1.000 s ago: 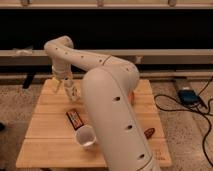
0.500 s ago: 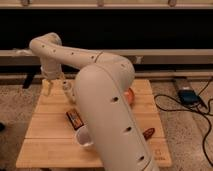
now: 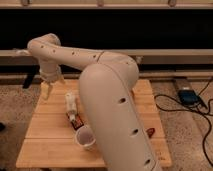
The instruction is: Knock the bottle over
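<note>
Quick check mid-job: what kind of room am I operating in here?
Likely a lab or office test area: a speckled hard floor, a small wooden slatted table and a power brick with cables. The pincer hangs over the table's left edge.

The white arm fills the middle, rising from 5 o'clock to a bend at 10 o'clock (elbow high), then dropping to the gripper, which hangs pointing down at 9 o'clock
</note>
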